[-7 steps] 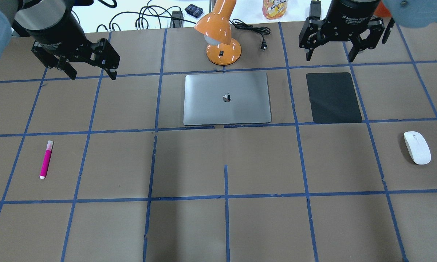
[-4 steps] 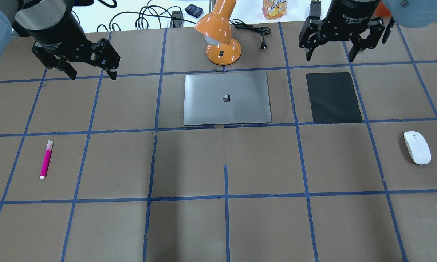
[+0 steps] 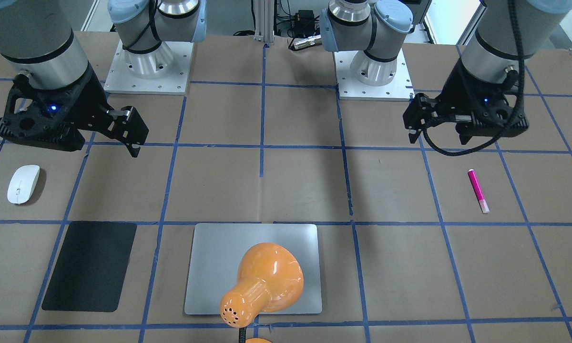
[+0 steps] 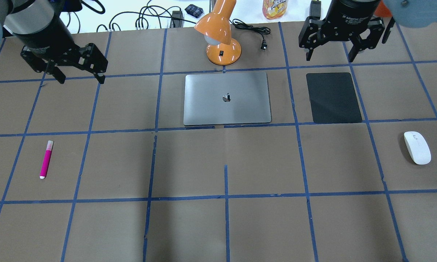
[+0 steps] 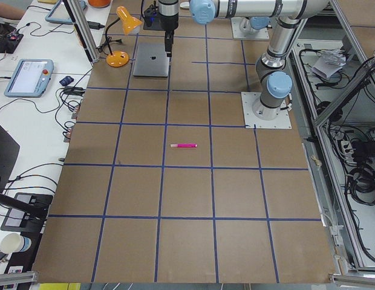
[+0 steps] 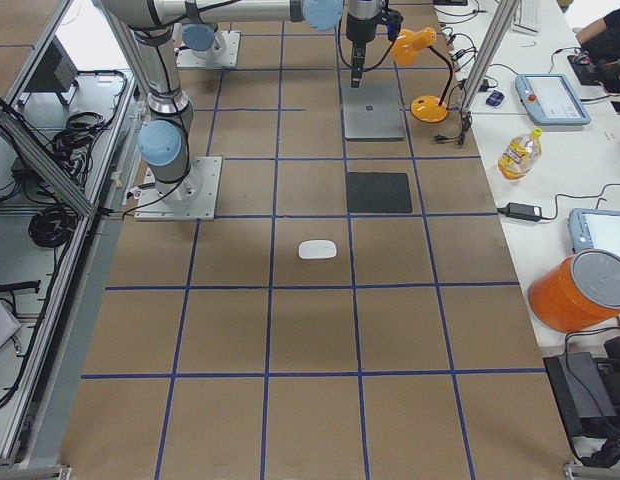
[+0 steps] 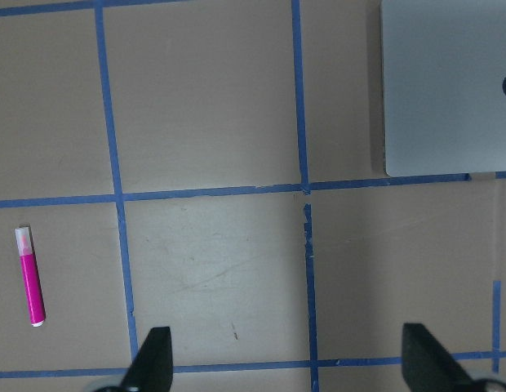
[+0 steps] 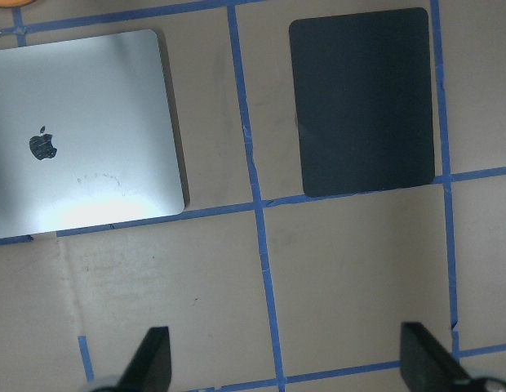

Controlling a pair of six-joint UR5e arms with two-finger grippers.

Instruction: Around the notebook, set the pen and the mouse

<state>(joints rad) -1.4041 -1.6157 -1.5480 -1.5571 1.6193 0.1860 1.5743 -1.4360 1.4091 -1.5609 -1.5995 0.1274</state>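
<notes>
The left claw has slid toward the overhead view's left edge, wide open and empty, probably lining up on the pen at lower left. The right claw stays put, open and empty. The mouse lies far right of the central notebook.

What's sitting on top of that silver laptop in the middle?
Nothing: seen from overhead, the notebook is bare except its logo. The orange desk lamp stands just beyond its far edge; its shade merely hides part of the notebook from the front camera.
</notes>
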